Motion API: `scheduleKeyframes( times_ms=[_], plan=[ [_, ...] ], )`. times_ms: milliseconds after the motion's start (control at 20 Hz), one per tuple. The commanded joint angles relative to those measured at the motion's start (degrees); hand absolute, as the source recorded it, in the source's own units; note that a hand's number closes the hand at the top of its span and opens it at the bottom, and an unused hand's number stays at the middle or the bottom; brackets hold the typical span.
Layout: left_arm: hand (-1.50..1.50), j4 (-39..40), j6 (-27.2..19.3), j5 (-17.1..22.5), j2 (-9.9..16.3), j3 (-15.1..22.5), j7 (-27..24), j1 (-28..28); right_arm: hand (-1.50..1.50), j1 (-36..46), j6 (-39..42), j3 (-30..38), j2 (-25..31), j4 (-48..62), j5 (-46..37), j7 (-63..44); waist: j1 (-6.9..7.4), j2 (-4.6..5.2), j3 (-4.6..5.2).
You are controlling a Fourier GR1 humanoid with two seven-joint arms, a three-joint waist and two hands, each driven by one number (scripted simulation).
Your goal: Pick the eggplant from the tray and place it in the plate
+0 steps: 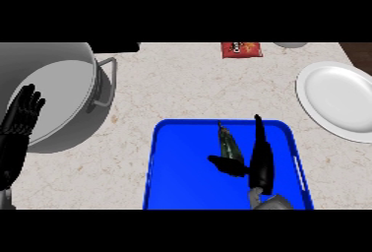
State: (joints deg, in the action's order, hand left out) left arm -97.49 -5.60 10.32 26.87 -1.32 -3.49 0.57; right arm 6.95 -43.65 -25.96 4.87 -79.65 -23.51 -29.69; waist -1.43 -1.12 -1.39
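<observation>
Bright, even light; the pot (51, 93) casts a soft shadow rightward.

There is one view, taken from the robot's head and aimed steeply down at the counter (181, 88), so the stone top fills almost the whole field. The near edge of the field lies at the robot's body, where the forearms enter; the far edge reaches a red packet (241, 49) far across the counter. The blue tray (170, 167) sits near and slightly right of centre, cut off by the near edge. At the left, a large grey pot (51, 74) runs out of the field; at the right, the white plate (338, 101) is cropped by the right edge. The camera stands fairly close. No second view overlaps it.
</observation>
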Motion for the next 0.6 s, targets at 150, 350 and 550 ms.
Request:
scheduleKeyframes(
  times_ms=[150,350,550],
  plan=[
    [0.0,7.8,1.4,0.3,-4.6,4.5,1.8,2.7,-1.5,3.6,10.1,-4.3,0.3,-2.9,-4.5,-19.0,-1.1,1.39,1.96],
    [0.0,6.3,1.6,0.5,-4.3,3.8,2.8,3.1,-1.5,5.9,15.4,-4.0,1.0,-4.4,-5.5,-28.8,-0.52,1.27,1.78],
    [0.0,6.8,1.6,0.0,-5.4,4.1,2.5,3.0,-1.5,7.3,19.3,-2.4,3.0,-7.6,-5.8,-33.9,-0.97,1.28,1.67]
  ],
)
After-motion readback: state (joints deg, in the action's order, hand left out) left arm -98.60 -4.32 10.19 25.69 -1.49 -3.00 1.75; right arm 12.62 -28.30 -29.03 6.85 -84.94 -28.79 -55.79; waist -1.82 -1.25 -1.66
